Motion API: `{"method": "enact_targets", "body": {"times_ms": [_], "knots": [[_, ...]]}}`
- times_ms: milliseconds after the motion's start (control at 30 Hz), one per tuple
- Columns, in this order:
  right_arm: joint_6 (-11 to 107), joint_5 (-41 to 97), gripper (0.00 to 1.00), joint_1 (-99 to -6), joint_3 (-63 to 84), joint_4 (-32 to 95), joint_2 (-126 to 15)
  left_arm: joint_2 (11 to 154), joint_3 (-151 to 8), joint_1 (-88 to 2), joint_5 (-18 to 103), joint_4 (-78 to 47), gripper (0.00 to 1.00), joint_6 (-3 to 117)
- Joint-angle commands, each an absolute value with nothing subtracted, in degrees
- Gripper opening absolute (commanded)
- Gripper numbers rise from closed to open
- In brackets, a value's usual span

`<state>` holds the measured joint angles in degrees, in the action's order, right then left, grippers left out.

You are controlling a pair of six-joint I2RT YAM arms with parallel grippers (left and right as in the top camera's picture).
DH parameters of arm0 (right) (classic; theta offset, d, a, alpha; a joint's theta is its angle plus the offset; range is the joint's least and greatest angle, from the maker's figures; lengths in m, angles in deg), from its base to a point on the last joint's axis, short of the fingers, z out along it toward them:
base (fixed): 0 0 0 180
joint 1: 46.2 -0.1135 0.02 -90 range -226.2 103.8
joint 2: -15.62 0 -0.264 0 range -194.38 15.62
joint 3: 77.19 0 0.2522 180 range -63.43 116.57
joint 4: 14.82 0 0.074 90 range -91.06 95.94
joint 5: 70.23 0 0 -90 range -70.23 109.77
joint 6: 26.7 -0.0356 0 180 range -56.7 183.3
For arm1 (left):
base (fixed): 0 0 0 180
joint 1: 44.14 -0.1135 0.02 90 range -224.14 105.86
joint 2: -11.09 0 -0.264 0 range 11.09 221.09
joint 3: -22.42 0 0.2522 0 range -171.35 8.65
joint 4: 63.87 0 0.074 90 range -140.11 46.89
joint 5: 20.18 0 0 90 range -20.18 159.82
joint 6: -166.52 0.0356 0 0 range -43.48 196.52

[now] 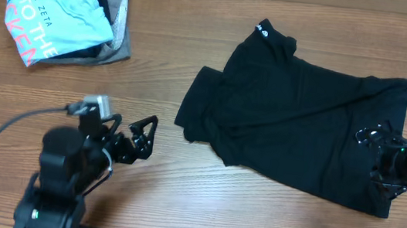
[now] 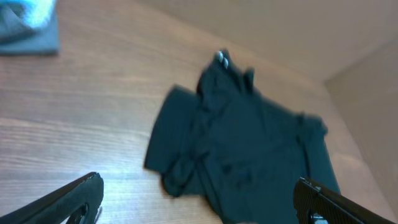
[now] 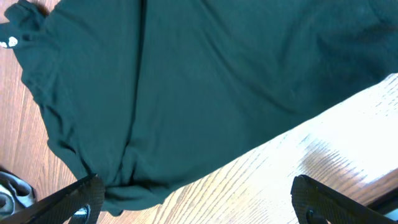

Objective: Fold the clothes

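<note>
The clothes, a black T-shirt [image 1: 296, 118], lie spread and crumpled on the wooden table, right of centre, with a small white logo [image 1: 263, 28] at the neck. My left gripper [image 1: 145, 136] is open above bare wood just left of the shirt's near sleeve. In the left wrist view the shirt [image 2: 249, 143] lies ahead of the open gripper [image 2: 199, 196]. My right gripper [image 1: 378, 163] hovers open over the shirt's right end. In the right wrist view the shirt's edge [image 3: 186, 81] runs across the open gripper [image 3: 199, 196], cloth by the left finger and wood by the right.
A pile of folded garments sits at the back left, a light blue tee with lettering [image 1: 53, 10] on top of grey ones [image 1: 118, 45]. The pile's corner [image 2: 28, 25] also shows in the left wrist view. Bare wood surrounds the left arm.
</note>
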<state>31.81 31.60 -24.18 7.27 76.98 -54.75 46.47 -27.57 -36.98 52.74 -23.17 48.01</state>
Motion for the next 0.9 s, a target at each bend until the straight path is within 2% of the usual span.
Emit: {"method": "enact_targets", "body": {"times_ms": [0, 100, 200, 333, 633, 733, 867], "knots": [[31.88, 32.04, 1.0, -24.51, 7.03, 77.22, -54.6, 56.09, -34.9, -33.95, 48.41, -22.3, 1.0, 52.25], [32.25, 32.04, 1.0, -24.51, 7.03, 77.2, -54.6, 61.4, -35.33, -33.62, 40.44, -23.54, 1.0, 46.63], [32.25, 32.04, 1.0, -24.51, 7.03, 77.05, -54.6, 66.05, -35.49, -33.12, 37.09, -26.34, 1.0, 46.41], [32.25, 32.04, 1.0, -24.51, 7.03, 76.11, -54.6, 70.42, -36.36, -29.42, 45.44, -24.16, 1.0, 40.44], [32.23, 32.06, 1.0, -24.51, 7.03, 74.84, -54.6, 83.06, -43.31, -8.74, 73.96, -14.23, 1.0, 23.48], [32.23, 32.04, 1.0, -24.51, 7.03, 74.9, -54.6, 87.47, -43.38, -5.16, 77.79, -16.18, 1.0, 20.88], [32.84, 31.89, 1.0, -24.51, 7.03, 75.6, -54.6, 94.97, -43.38, -5.58, 75.95, -20.46, 1.0, 20.31]]}}
